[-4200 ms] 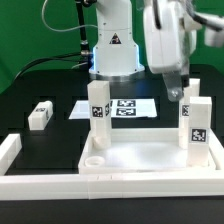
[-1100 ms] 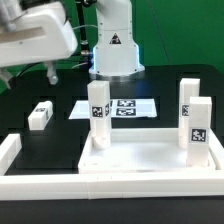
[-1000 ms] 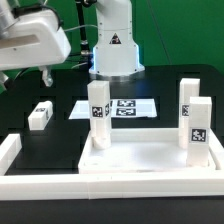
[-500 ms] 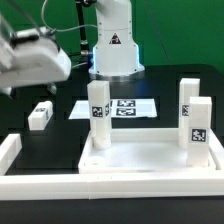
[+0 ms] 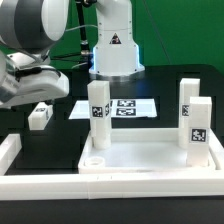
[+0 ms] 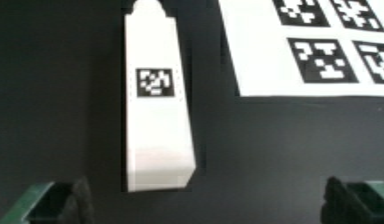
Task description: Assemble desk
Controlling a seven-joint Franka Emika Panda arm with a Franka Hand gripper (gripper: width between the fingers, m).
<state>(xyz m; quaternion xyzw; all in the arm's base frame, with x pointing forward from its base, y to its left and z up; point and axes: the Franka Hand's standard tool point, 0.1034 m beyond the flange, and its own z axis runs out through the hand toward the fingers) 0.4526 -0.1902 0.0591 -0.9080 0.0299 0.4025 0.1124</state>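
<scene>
My gripper (image 6: 207,200) hangs over the loose leg (image 5: 40,115)
I see its jaws wide apart. The loose leg lies flat on the exterior view's left; the tabletop (image 5: 140,160), nearer and to the right, holds three standing legs (image 5: 98,115).

Four white legs (image 5: 98,112) (image 5: 188,100) (image 5: 197,130) (image 5: 40,116) are counted, with one tray-like tabletop (image 5: 145,158) and one marker board (image 5: 128,108)

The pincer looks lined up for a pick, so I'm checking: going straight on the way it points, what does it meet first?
Most likely the loose leg lying on the table, within the span of the open pincer; how far off is unclear.
</scene>
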